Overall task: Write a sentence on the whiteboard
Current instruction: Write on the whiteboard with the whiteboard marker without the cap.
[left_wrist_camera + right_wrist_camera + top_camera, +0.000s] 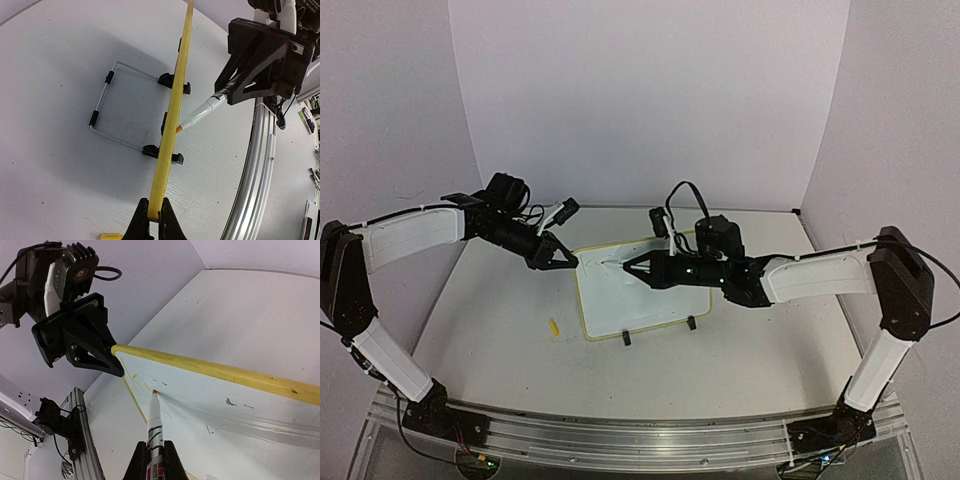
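Currently writing: right gripper pressed together on a marker, its orange tip touching the whiteboard face near the upper left corner.
Bracing: left gripper pinching the yellow rim at that same corner, jaws closed on the edge.
Board position: propped at a tilt on a wire stand at mid-table, black clip feet toward the arms.
Sentence: only a few faint short strokes beside the tip; unreadable.
Risk, tipping: pen pressure could rock the board back, since one corner pinch and the wire stand are its only restraints.
Risk, collision: the tip sits near the left fingers; a stroke toward them may strike.
Risk, legibility: pale ink may leave the letters invisible.
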